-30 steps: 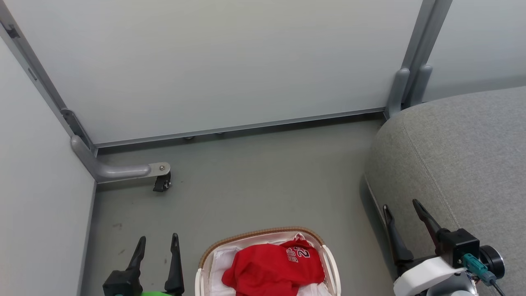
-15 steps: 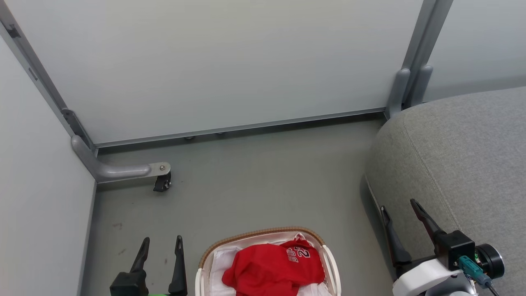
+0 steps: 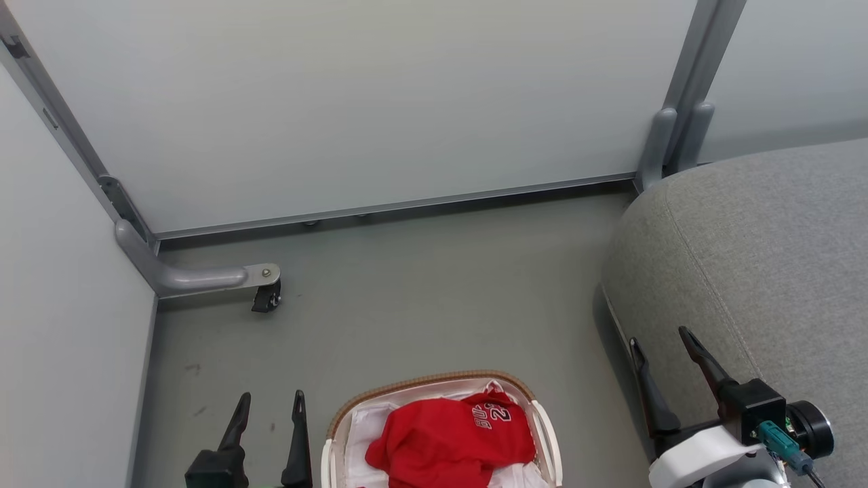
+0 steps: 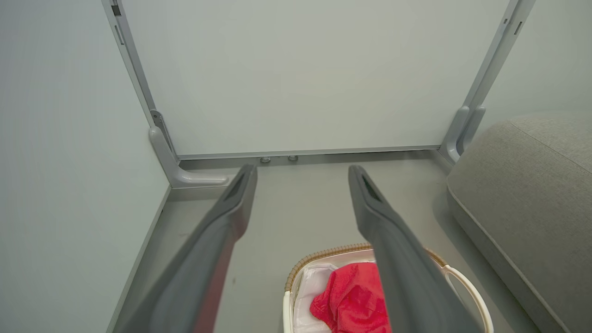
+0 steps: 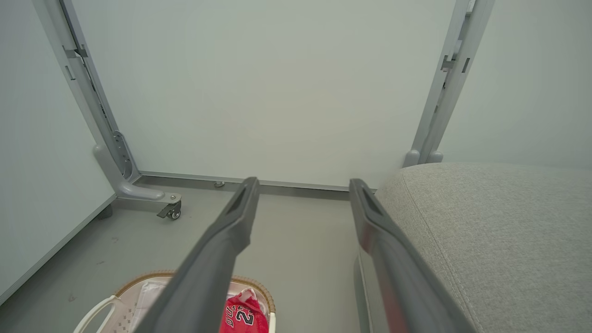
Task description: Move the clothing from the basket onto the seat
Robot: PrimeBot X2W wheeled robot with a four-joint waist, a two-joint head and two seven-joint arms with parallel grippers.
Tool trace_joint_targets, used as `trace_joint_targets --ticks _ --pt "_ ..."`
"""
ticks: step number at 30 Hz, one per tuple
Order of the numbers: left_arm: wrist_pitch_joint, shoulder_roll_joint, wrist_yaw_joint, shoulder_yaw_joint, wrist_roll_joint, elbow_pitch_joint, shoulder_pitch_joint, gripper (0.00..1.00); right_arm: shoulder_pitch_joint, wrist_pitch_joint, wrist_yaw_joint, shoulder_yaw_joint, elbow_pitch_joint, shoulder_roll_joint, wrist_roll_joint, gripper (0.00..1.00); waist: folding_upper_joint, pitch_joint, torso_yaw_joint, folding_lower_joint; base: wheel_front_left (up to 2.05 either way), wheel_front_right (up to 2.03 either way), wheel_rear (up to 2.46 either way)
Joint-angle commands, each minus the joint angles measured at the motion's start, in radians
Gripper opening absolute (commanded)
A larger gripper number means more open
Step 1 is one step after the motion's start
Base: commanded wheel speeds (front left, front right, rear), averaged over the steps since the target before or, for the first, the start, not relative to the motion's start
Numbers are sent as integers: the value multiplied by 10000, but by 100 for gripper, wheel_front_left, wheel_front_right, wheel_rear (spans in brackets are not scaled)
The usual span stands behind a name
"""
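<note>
Head view: left gripper (image 3: pixel 271 398) at lower left, fingers spread w/ nothing btwn them, over the floor (image 3: pixel 420 291) just beside the basket (image 3: pixel 407 383). The basket sits at bottom centre, its near part cut off by the frame edge. The clothing (image 3: pixel 451 440) lies bunched inside it, red w/ white numerals showing at its far right, on top of a white liner cloth (image 3: pixel 359 427). Right gripper (image 3: pixel 658 337) at lower right, fingers likewise apart and empty, tips in front of the side of the seat (image 3: pixel 759 257) (grey fabric, seam along its rounded edge); can't tell if they touch it. A strip of bare floor lies btwn basket and seat. A caster (image 3: pixel 266 298) stands at the foot of the pale partition (image 3: pixel 352 102).

Left wrist view: left gripper (image 4: pixel 301 169) wide apart, holding nothing. Below it the basket (image 4: pixel 323 253) w/ the clothing (image 4: pixel 351 300), partly hidden by one finger. Seat (image 4: pixel 522 185) at the right edge.

Right wrist view: right gripper (image 5: pixel 303 181) wide apart, empty. Seat (image 5: pixel 485 231) close on the right; basket (image 5: pixel 138 279) at bottom left, clothing (image 5: pixel 243 314) w/ numerals peeking out beside a finger.
</note>
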Motion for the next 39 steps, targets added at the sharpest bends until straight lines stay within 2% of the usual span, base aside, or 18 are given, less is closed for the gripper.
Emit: trace_joint_targets --ticks 1,9,19,30,39 --pt "-4 63 -26 -12 -8 -17 71 100 94 -53 1 -31 -71 -57 -7 100 0 64 -14 0 0 0 0" --pt "-1 58 -147 -525 206 127 -396 100 -250 -53 1 20 -214 -56 -126 100 0 785 -220 0 0 0 0" --pt "1 60 -460 -1636 410 1154 -1948 100 -1271 -51 -3 -73 -500 -53 -175 100 0 2945 -716 0 0 0 0" --pt "1 64 -693 -2644 703 4786 -4550 100 -2500 -51 -3 207 -700 -45 215 100 0 5219 -1632 0 0 0 0" --pt "1 170 -553 -2640 897 6998 -6267 100 -3222 -51 -3 659 -860 -44 776 100 0 6811 -2296 0 0 0 0"
